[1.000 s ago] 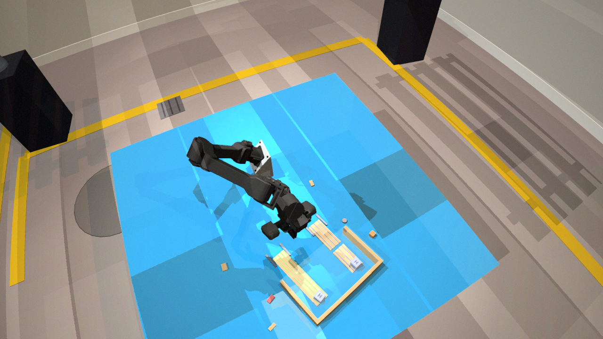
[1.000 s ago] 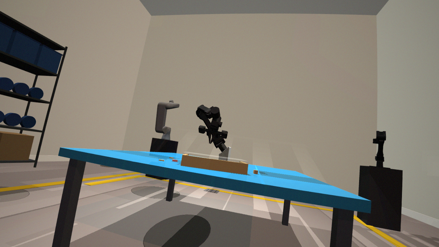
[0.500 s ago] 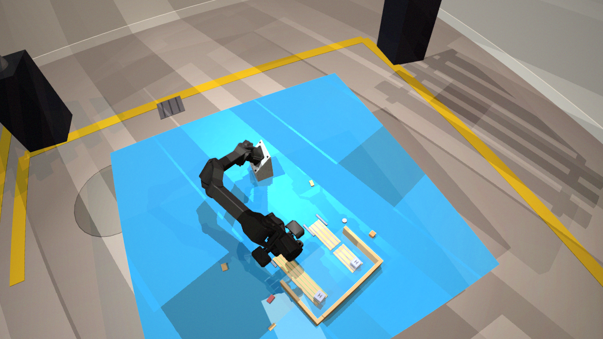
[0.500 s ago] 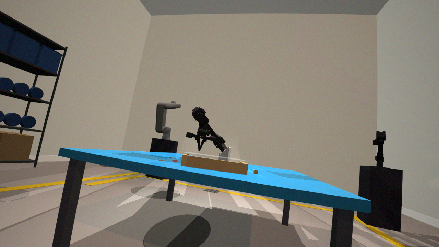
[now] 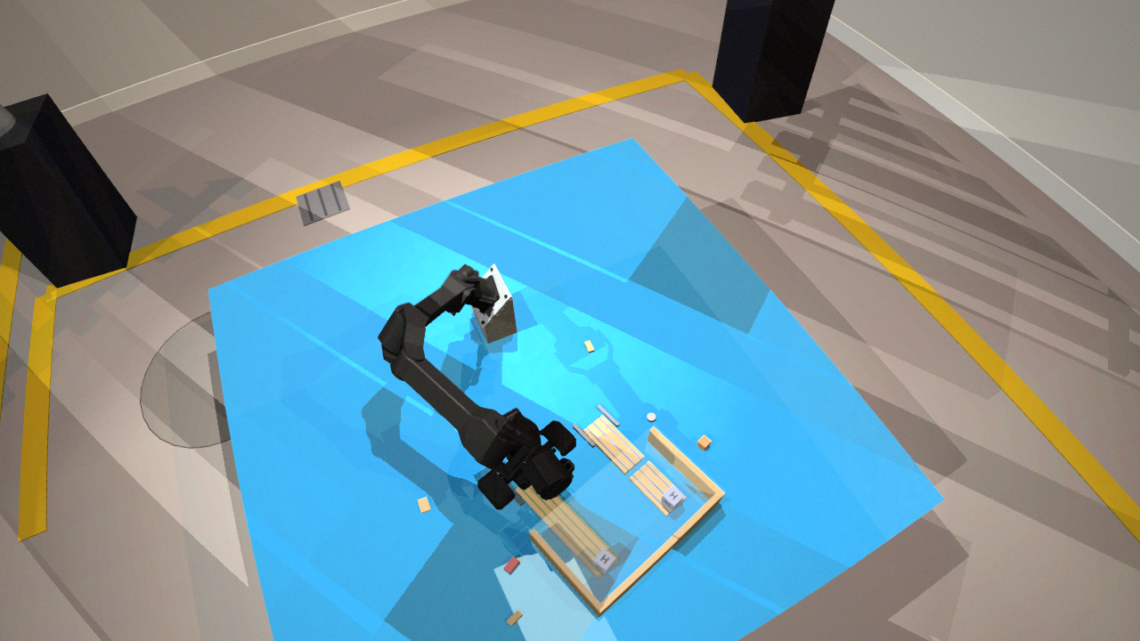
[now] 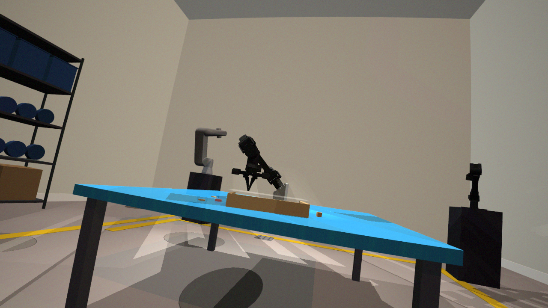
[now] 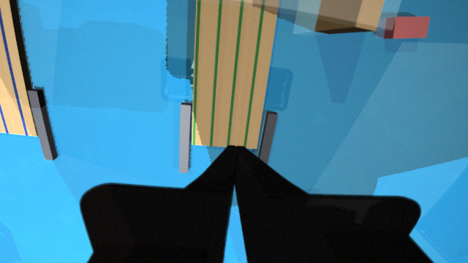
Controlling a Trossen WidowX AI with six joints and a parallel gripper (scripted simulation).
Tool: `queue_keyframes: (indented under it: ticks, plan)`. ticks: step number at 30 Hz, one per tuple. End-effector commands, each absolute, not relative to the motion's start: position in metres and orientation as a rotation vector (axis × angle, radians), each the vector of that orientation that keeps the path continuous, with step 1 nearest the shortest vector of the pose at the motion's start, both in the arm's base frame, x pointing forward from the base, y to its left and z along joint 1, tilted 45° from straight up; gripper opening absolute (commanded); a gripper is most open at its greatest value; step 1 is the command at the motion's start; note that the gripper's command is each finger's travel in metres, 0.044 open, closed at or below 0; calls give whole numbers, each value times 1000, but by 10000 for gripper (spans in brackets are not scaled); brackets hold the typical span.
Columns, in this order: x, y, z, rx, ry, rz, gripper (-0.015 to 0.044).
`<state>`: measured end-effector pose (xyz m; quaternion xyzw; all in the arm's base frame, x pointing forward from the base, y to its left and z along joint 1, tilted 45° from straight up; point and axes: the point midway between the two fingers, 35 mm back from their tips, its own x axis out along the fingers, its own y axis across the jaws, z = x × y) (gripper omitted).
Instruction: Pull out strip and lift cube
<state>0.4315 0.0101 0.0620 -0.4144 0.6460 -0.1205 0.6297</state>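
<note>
Inside the wooden frame (image 5: 687, 465), the green-lined strip (image 5: 567, 531) carries a labelled cube (image 5: 606, 558) at its left corner, the closed, apparently empty gripper (image 7: 234, 147) touching its outer end on the blue table (image 5: 334, 398).

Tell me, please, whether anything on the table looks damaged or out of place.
Yes: the blue-lined strip is split in two with a gap between the pieces; the piece inside the wooden frame carries a labelled cube. The green-lined strip beside it runs unbroken.
</note>
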Motion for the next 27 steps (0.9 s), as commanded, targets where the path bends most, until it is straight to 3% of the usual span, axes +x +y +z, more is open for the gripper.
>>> queue_keyframes:
  ticks: [1,27]
  plan:
    - [432,5,54,-952,1488,-271,0]
    - [439,-23,23,-954,1487,-274,0]
